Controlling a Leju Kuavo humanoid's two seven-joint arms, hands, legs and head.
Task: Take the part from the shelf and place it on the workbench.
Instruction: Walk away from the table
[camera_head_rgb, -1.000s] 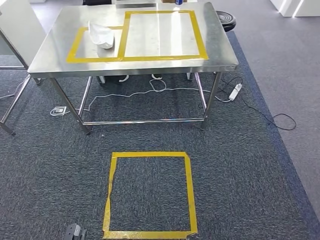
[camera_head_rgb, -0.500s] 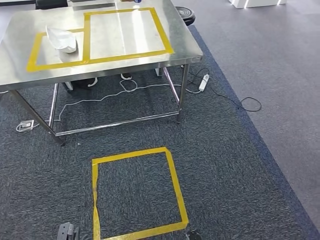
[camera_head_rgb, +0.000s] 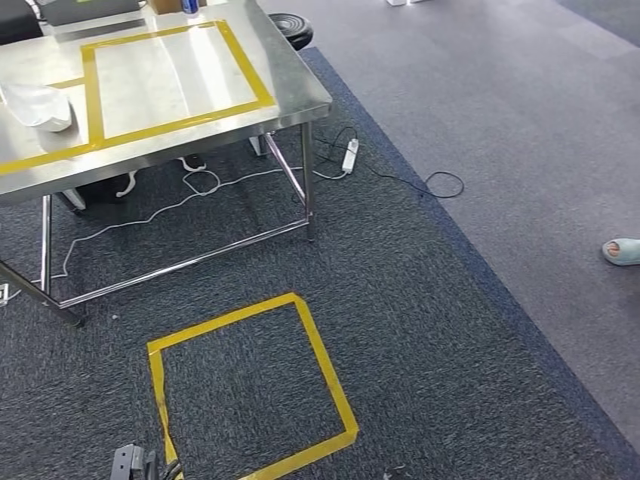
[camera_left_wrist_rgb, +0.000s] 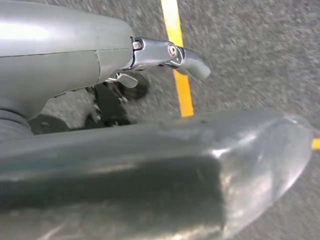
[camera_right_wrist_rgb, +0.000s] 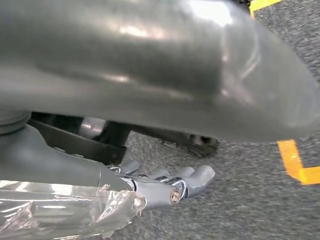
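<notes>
On the desk, near its left end, the part is lying. Over the carpet, the right hand is hanging with fingers released. The left hand is hanging too; whether its fingers are released or clenched cannot be told.

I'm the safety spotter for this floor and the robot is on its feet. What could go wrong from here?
1. A power strip and a looped black cable lie on the carpet just beyond the workbench leg. A step that way might snag or trip.
2. A person's foot shows at the right edge, so walking or turning that way risks contact.
</notes>
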